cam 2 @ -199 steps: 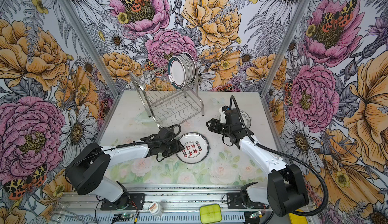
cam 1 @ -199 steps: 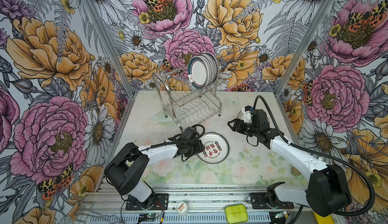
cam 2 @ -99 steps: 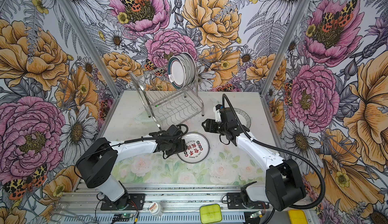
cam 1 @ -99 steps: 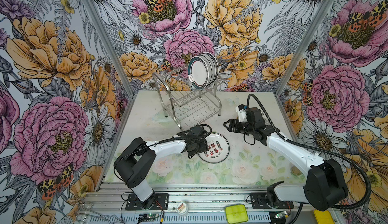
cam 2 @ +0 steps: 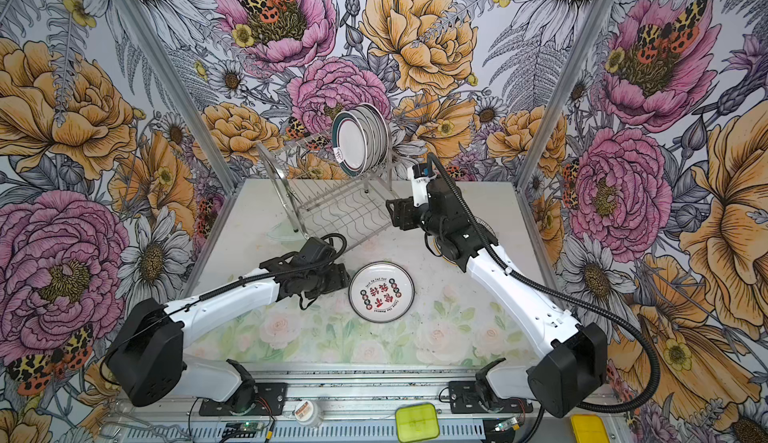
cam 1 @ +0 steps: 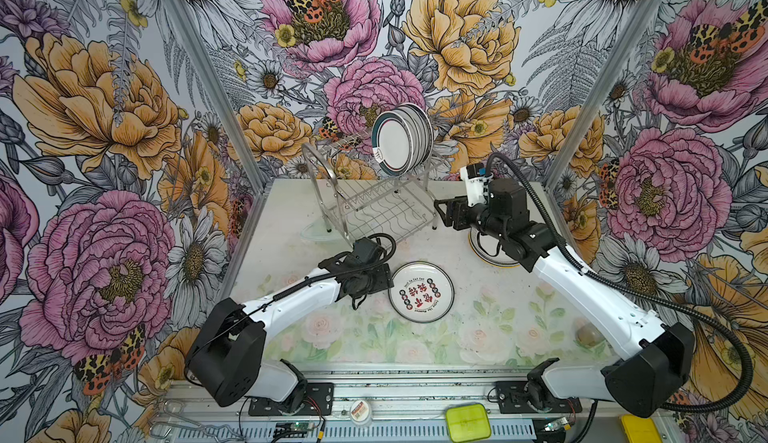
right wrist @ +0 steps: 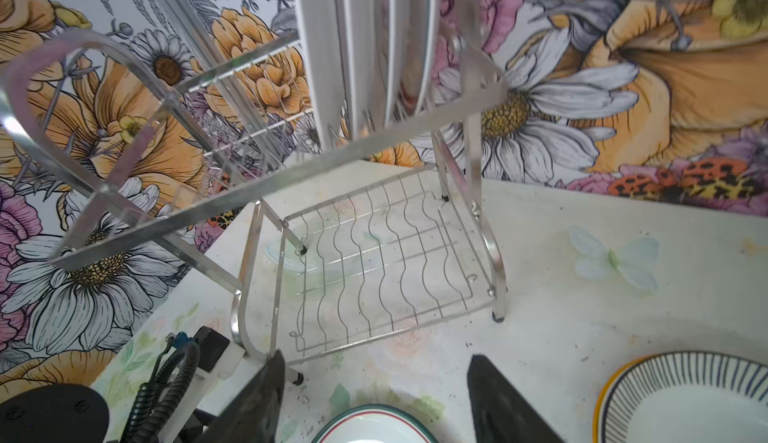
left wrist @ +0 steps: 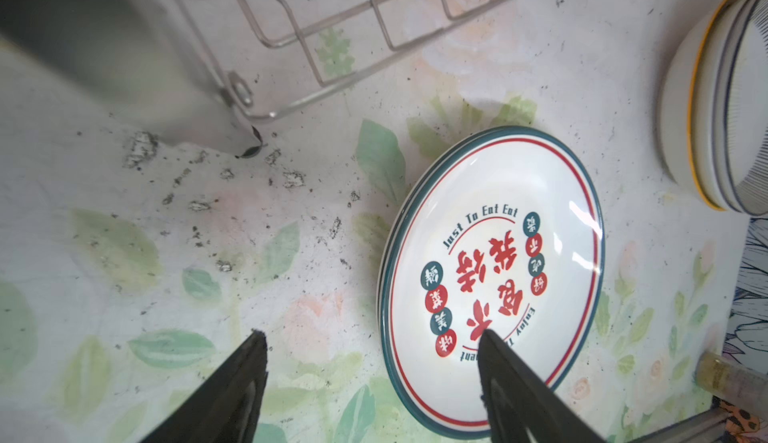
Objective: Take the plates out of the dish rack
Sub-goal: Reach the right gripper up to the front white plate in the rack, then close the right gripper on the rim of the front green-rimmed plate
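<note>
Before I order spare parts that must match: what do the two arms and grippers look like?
Both the left arm and right arm have white links between bulky black joint housings. A ribbed black hose runs along each. The left gripper and right gripper are black, with tapering wedge-shaped fingers. I can read no markings.

One dish rack (cam 1: 374,208), with two shelves. Standing plates (cam 1: 395,146) on the top shelf: at least four, packed too tight to count for sure. One plate with red writing (cam 1: 421,291) lying flat on the surface (cam 1: 498,328), maybe one more under it. One small pile of striped plates (left wrist: 706,108): at least two. Two grippers: left gripper (left wrist: 370,336) and right gripper (right wrist: 376,357). At the front, one green box (cam 1: 467,422), one yellow thing (cam 1: 638,428) and one little round tub (cam 1: 360,411).
</note>
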`<action>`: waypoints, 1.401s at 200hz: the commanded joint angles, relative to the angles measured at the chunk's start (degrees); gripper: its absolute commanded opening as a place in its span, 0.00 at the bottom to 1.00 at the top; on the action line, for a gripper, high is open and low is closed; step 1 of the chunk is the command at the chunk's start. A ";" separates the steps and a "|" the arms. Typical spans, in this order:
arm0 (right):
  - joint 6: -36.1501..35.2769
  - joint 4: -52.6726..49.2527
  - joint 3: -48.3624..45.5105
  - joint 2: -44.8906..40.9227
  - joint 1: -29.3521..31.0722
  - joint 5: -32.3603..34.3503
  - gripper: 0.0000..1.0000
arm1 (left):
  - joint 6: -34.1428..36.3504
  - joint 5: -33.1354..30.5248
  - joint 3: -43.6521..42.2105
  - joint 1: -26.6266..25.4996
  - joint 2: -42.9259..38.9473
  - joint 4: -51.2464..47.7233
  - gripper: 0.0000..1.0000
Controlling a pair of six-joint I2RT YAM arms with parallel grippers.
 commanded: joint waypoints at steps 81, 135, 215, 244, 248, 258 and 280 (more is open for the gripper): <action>-3.77 -0.61 33.91 20.25 6.38 17.14 0.75 | 5.67 1.85 -7.62 9.32 -24.78 -1.05 0.93; 1.73 -0.53 43.33 27.63 6.64 11.69 0.70 | 8.44 10.03 -8.81 17.31 -30.72 -0.71 0.99; 8.04 -0.49 48.62 32.55 5.81 8.65 0.62 | 9.44 17.10 -8.90 24.02 -32.62 -0.80 0.99; 8.90 -0.49 49.45 33.55 5.85 7.29 0.61 | 9.58 17.37 -8.93 24.60 -32.99 -0.81 0.99; 9.05 -0.45 49.48 33.65 5.85 7.24 0.61 | 9.60 17.52 -8.91 24.58 -32.99 -0.80 0.99; 9.14 -0.46 49.50 33.82 5.77 7.06 0.60 | 9.66 17.62 -8.90 24.78 -32.99 -0.80 0.99; 9.35 -0.44 49.70 34.35 5.60 6.87 0.59 | 9.81 17.64 -9.12 25.15 -33.06 -0.71 0.99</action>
